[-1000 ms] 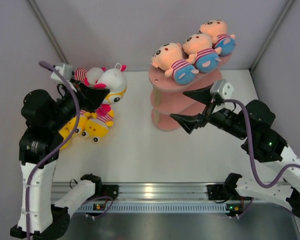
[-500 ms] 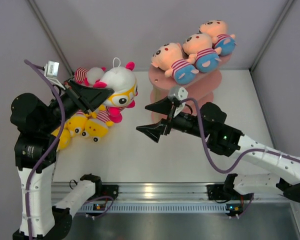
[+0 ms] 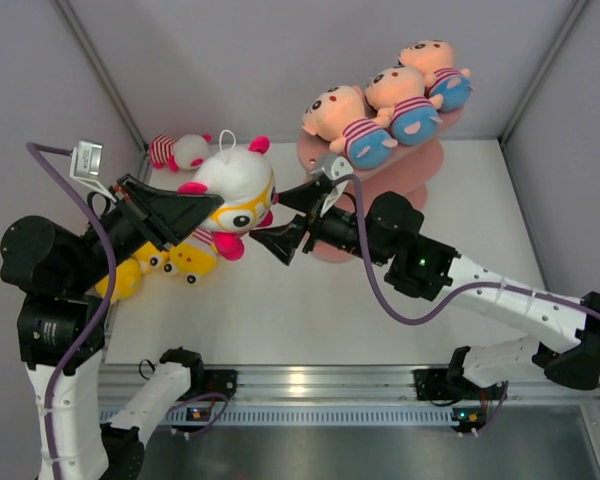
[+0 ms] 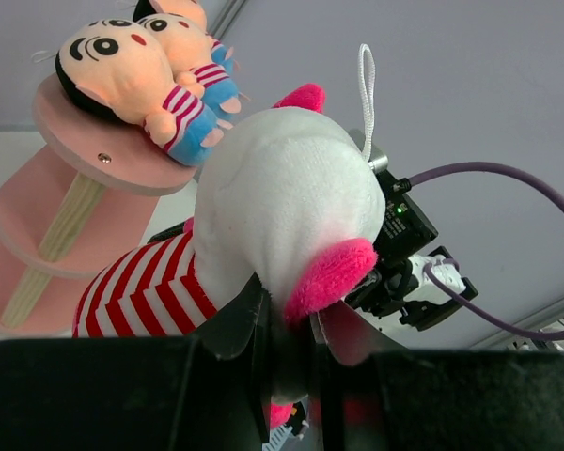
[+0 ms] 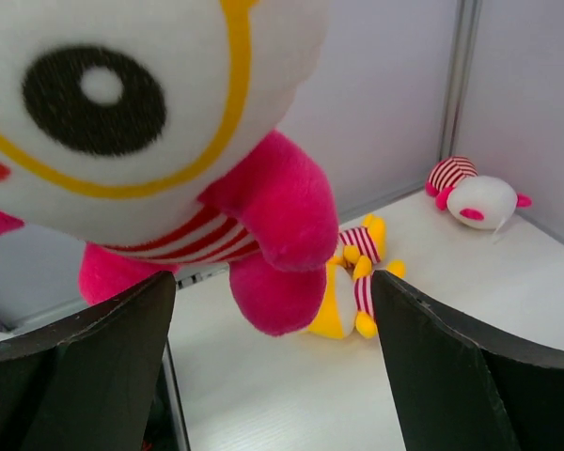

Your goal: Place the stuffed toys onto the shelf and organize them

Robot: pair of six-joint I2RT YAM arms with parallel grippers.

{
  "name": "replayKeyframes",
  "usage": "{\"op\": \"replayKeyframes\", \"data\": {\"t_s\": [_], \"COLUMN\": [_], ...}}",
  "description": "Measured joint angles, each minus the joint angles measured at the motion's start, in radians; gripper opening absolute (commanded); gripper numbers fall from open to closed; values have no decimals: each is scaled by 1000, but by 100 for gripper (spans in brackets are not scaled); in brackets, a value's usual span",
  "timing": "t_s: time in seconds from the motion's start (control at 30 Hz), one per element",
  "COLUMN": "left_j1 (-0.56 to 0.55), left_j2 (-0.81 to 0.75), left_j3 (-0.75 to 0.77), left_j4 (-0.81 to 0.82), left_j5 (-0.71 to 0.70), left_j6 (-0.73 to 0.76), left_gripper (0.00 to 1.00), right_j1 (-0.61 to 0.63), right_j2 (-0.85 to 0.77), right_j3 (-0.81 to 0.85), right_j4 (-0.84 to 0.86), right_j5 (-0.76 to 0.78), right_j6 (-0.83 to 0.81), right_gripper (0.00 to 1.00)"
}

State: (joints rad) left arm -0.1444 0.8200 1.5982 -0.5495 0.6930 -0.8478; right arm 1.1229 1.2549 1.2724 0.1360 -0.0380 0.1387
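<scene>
— What have your left jaws got?
— They are clamped on the white toy (image 3: 235, 182) (image 4: 282, 207), close under a pink ear. Just where they bite is hidden. The toy hangs clear of the desk (image 3: 280, 310), its big-eyed face turned toward your right arm.
— What lies around it on that side?
— Behind it, near the back wall, a small toy (image 3: 180, 150) (image 5: 475, 195) in a striped shirt lies on the desk. Under your left arm, the yellow toys (image 3: 170, 262) (image 5: 352, 282) lie huddled together on the desk.
— And your right jaws?
— Spread wide and holding nothing. They sit just beside the white toy, on its right. In the right wrist view its pink limbs hang above the gap between the two fingers (image 5: 85, 366). You cannot tell whether either finger touches it.
— Where is the shelf?
— The shelf (image 3: 425, 160) (image 4: 85, 141) stands at the back right, behind your right arm. Three peach toys (image 3: 405, 100) lie side by side on its top board. Your right arm partly hides the lower boards
</scene>
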Motion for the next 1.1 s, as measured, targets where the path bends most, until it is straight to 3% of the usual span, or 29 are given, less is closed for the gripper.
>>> {"op": "replayKeyframes", "data": {"t_s": [0.07,0.1,0.2,0.4,0.53,0.63,0.67,0.77,0.87,0.97,1.03,1.07,1.1], "left_j1": [0,0,1,2,2,2,2,2,3,4,5,4,4], "left_j2": [-2,-2,1,1,1,1,1,1,3,0,-11,-21,-31], "left_j3": [-5,-6,-8,-8,-8,-8,-8,-8,-10,-25,-47,-66,-84], "left_j4": [5,5,5,5,6,7,8,7,1,5,13,16,16], "left_j5": [2,3,2,12,21,22,22,23,21,22,22,22,22], "left_j6": [-1,-2,-3,-4,-7,-8,-9,-11,-8,4,19,37,56], "left_gripper": [0,0,0,0,0,0,0,0,0,0,14,31,38], "right_j1": [-4,-7,-12,-13,-14,-20,-22,-31,-32,-33,-34,-33,-34], "right_j2": [15,30,65,80,81,84,88,106,120,117,106,96,84], "right_j3": [29,48,80,80,80,80,82,84,85,84,76,73,68], "right_j4": [-2,-3,-10,-29,-27,-26,-26,-24,-19,-25,-42,-69,-96], "right_j5": [-10,-16,-31,-53,-61,-74,-79,-97,-114,-112,-99,-92,-85], "right_j6": [-2,-4,-5,1,1,-3,-5,-3,3,16,25,29,31], "right_gripper": [81,73,64,77,70,52,39,16,0,0,0,0,0]}}
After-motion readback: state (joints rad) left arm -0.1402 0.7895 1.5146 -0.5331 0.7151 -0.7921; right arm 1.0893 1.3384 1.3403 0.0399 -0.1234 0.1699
